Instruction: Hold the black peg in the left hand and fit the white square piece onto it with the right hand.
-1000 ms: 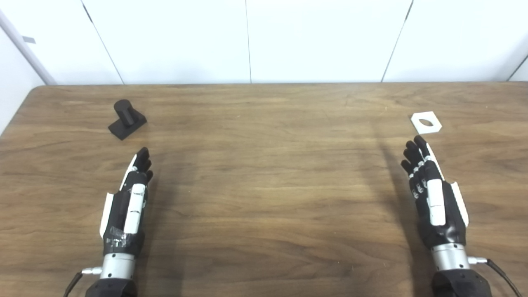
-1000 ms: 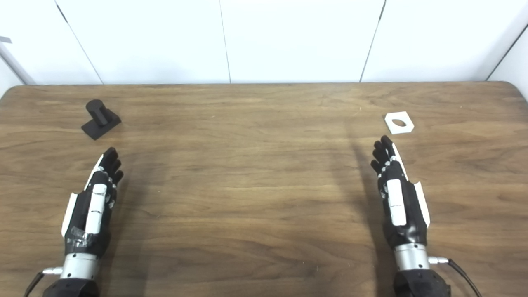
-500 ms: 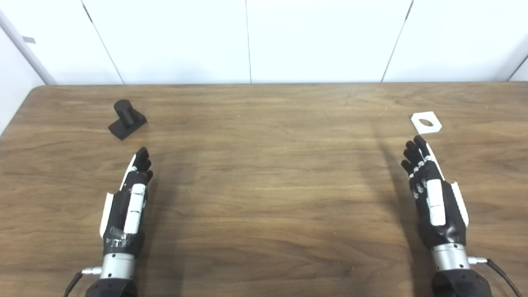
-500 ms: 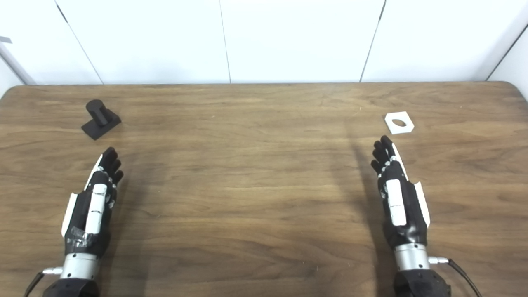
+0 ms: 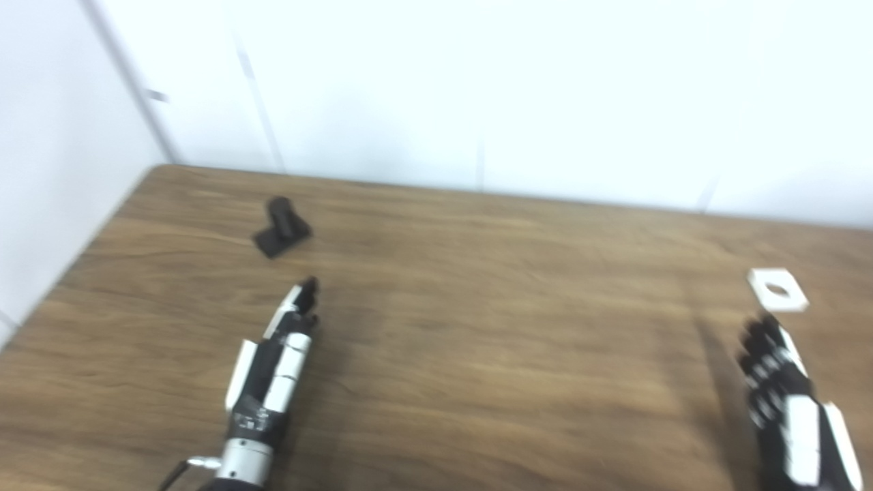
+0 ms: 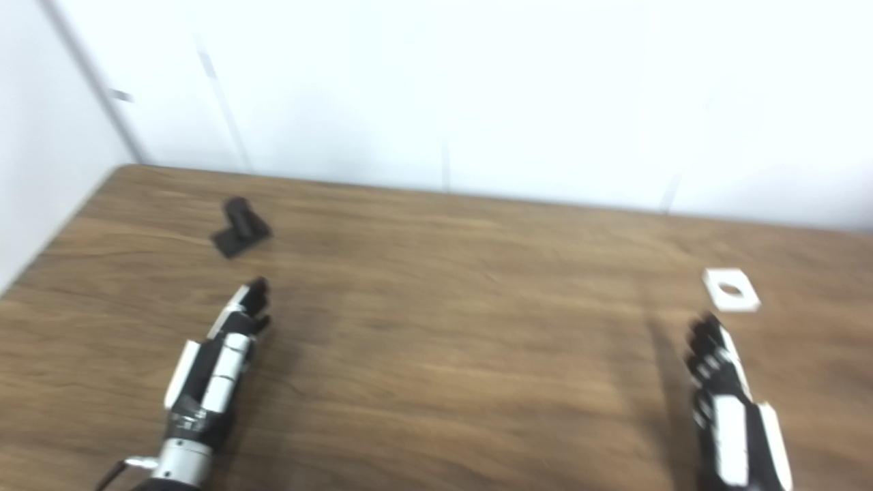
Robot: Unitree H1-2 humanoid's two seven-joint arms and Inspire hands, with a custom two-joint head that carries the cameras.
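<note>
Both hands lay empty on the counter [image 5: 477, 382], fingers extended and pressed together. The left hand [image 5: 273, 372] pointed toward the black peg [image 5: 282, 226]; the right hand [image 6: 726, 409] lay near the white square piece [image 6: 731, 290].

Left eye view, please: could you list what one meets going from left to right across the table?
Left hand → black peg → white square piece → right hand.
</note>
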